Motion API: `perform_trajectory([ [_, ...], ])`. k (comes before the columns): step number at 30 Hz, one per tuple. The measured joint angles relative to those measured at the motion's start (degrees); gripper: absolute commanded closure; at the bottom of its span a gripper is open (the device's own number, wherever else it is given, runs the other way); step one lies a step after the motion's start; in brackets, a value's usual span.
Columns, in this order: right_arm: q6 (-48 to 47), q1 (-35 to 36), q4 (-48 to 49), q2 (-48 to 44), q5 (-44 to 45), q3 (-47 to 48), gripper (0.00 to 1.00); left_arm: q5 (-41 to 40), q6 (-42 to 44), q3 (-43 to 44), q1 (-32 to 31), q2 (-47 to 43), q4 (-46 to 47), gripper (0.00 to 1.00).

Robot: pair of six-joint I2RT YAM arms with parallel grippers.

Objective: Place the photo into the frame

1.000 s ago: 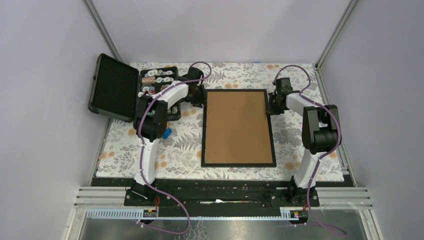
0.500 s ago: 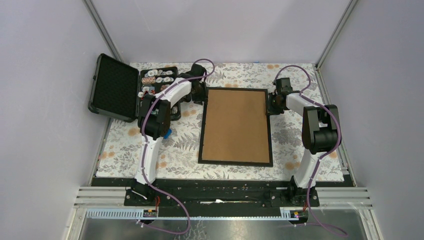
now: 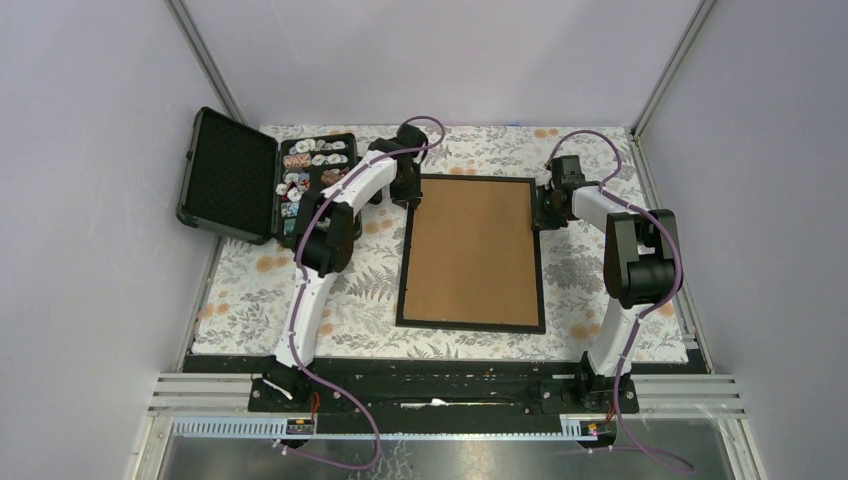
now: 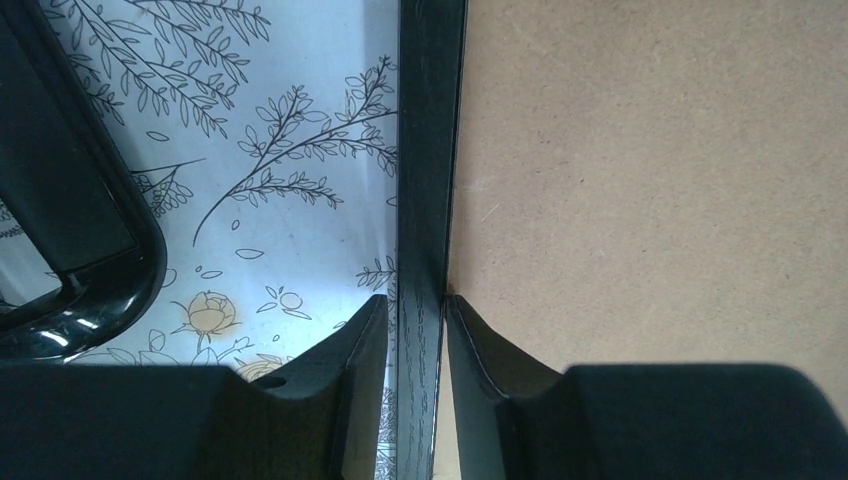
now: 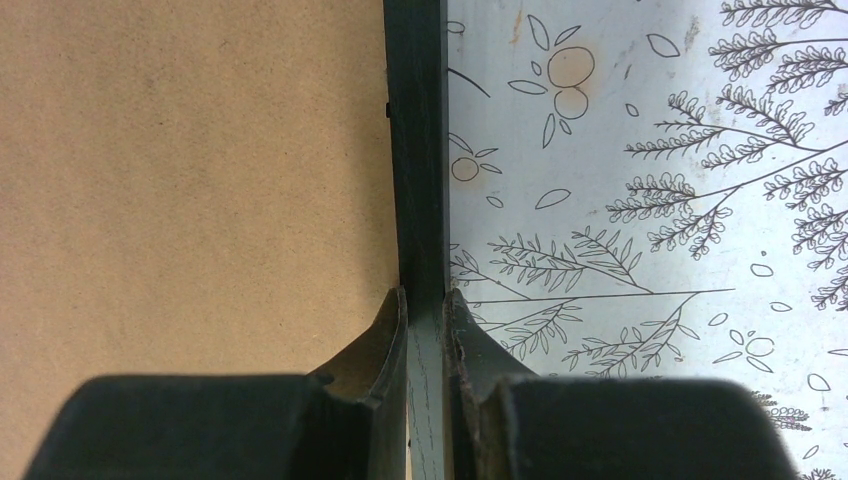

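The frame [image 3: 470, 250] lies back up on the floral cloth, its brown board ringed by thin black moulding. My left gripper [image 3: 408, 188] is shut on the left moulding near the far corner; in the left wrist view the fingers [image 4: 418, 305] straddle the black strip [image 4: 430, 150], with a thin gap at the outer finger. My right gripper [image 3: 545, 208] is shut on the right moulding near the far corner; in the right wrist view the fingers [image 5: 425, 298] pinch the strip [image 5: 415, 150]. The photo is hidden.
An open black case [image 3: 232, 175] with foam lining stands at the far left, its tray of small items [image 3: 315, 170] next to my left arm. Its rounded corner [image 4: 80, 230] shows close to the left gripper. Enclosure walls surround the table.
The frame has turned a little, its near edge swinging left, held by both grippers. My left arm's elbow has swung right and its gripper sits nearer the frame's far left corner.
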Motion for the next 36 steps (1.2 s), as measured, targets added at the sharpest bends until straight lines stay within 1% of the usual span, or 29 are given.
perform_trajectory([
  [5,0.0,0.1,0.0,0.0,0.2,0.0,0.85,-1.6,0.7,4.5,-0.6,2.4,-3.6,0.67],
  [6,0.0,0.1,0.0,0.0,0.3,0.0,0.84,-1.8,0.8,4.9,-0.7,2.6,-4.0,0.66],
  [7,0.0,0.2,-0.1,0.0,0.3,0.0,0.81,-1.9,1.0,5.1,-0.8,2.6,-4.1,0.65],
  [9,0.2,0.2,-0.5,0.2,0.5,0.4,0.66,-1.9,1.6,5.3,-0.9,2.6,-4.3,0.58],
  [10,0.4,0.3,-0.8,0.3,0.5,0.7,0.58,-1.8,1.9,5.3,-0.9,2.4,-4.4,0.52],
  [12,1.0,0.4,-1.4,0.4,0.4,1.0,0.43,-0.1,2.1,5.2,-0.7,2.2,-4.2,0.37],
  [13,1.5,0.6,-1.9,0.5,0.0,1.0,0.37,1.3,2.1,5.0,-0.8,2.1,-4.0,0.31],
  [14,2.1,0.8,-2.6,0.5,-0.6,1.1,0.33,2.6,2.2,4.4,-0.9,1.7,-3.9,0.24],
  [15,2.5,1.0,-3.2,0.5,-1.2,1.1,0.30,3.6,2.3,3.5,-1.2,0.9,-3.8,0.20],
  [17,3.3,1.6,-4.3,0.3,-2.7,1.4,0.24,5.4,2.5,-0.2,-1.5,-2.0,-3.5,0.13],
  [20,4.5,1.8,-5.7,-0.3,-4.2,1.2,0.18,7.1,2.5,-10.4,-1.9,-10.8,-0.9,0.08],
  [24,6.0,1.8,-7.0,-2.9,-6.1,-1.9,0.16,10.2,1.9,-26.7,-1.7,-24.9,5.1,0.01],
  [27,6.8,1.8,-7.3,-4.7,-7.0,-4.3,0.16,13.5,0.5,-38.2,-1.6,-31.4,10.6,0.01],
  [29,7.3,1.8,-7.1,-4.9,-7.0,-4.7,0.16,15.1,-0.5,-44.7,-1.9,-32.8,13.7,0.02],
  [32,8.0,1.8,-6.9,-4.9,-7.0,-4.7,0.16,17.1,-2.2,-51.3,-3.6,-32.6,16.7,0.03],
  [34,8.5,1.8,-6.9,-4.9,-7.1,-4.7,0.16,19.3,-3.5,-52.6,-5.6,-33.0,18.2,0.04],
  [36,8.5,1.7,-7.2,-4.3,-6.5,-3.7,0.16,18.8,-4.2,-53.2,-7.5,-33.2,19.0,0.05],
])
